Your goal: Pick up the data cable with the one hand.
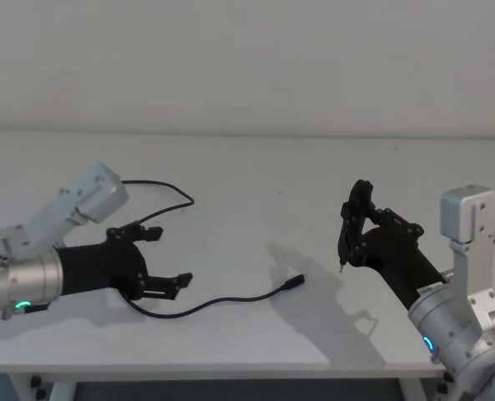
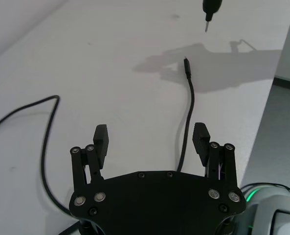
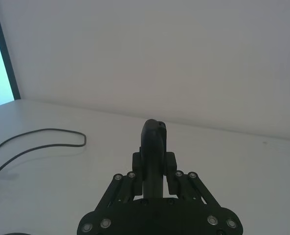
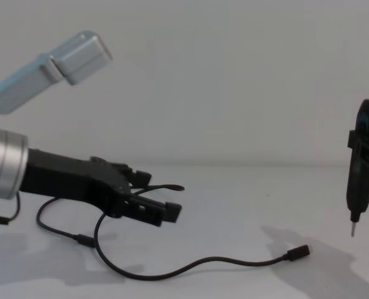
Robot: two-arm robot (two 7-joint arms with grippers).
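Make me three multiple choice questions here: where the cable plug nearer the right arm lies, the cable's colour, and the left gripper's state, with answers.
1. Where does the plug of the data cable nearer the right arm lie? A. on the table, between the two arms. B. over the table's front edge. C. on the floor.
2. What colour is the data cable? A. white. B. red. C. black.
3. How is the left gripper? A. shut on the cable. B. open. C. shut with nothing in it.
Answers: 1 A, the plug rests on the tabletop between the left gripper and the right gripper, which holds a slim dark tool. 2 C, it shows black against the white table. 3 B, its fingers stand well apart, clamping nothing.
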